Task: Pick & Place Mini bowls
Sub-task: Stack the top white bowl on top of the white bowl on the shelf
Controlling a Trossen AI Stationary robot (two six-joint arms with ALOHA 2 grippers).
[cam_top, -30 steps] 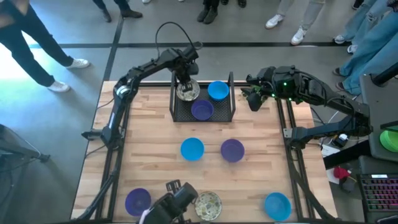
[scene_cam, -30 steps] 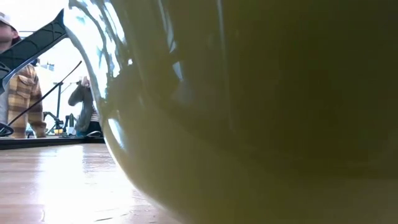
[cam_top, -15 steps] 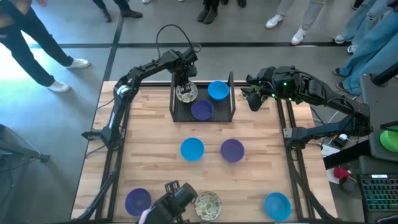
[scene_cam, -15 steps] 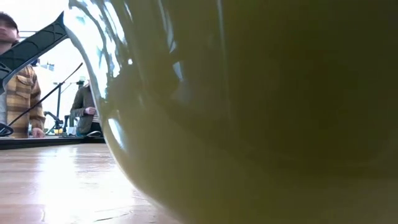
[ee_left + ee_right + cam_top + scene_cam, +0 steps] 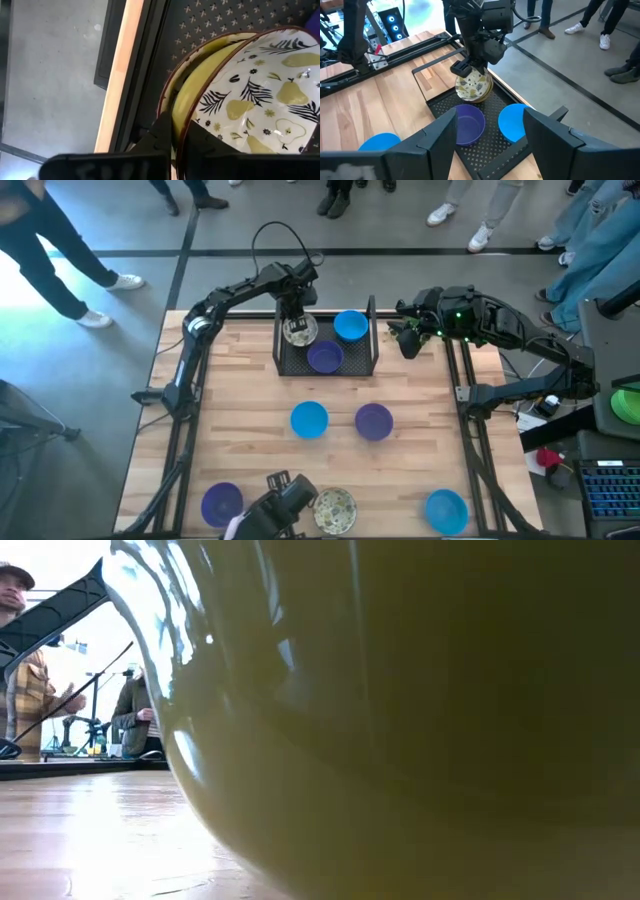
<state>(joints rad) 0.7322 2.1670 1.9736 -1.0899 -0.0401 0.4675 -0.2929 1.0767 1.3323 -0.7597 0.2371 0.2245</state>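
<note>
A cream bowl with a green pear pattern (image 5: 300, 331) sits tilted at the far left of the black mesh tray (image 5: 360, 365), and my left gripper (image 5: 293, 313) is shut on it. A second like rim (image 5: 167, 90) shows just under it. The tray also holds a blue bowl (image 5: 350, 325) and a purple bowl (image 5: 325, 357). On the table stand a blue bowl (image 5: 309, 419) and a purple bowl (image 5: 374, 421), with three more along the near edge. My right gripper (image 5: 405, 340) hangs open to the right of the tray. My left gripper pinches the patterned bowl's rim (image 5: 177, 120) on its far left side. One finger (image 5: 200, 142) is inside the bowl and one (image 5: 159, 135) is outside. The fingers come steeply from above. The bowl is tilted, its lower part (image 5: 480, 96) down in the tray.
A purple bowl (image 5: 221, 503), a patterned bowl (image 5: 335, 509) and a blue bowl (image 5: 446, 511) stand along the near edge. That patterned bowl's yellow wall (image 5: 400, 740) fills the low view. People stand beyond the far edge. Bare wood lies left of the tray.
My left gripper has sunk a little toward the tray with the patterned bowl still in its fingers.
</note>
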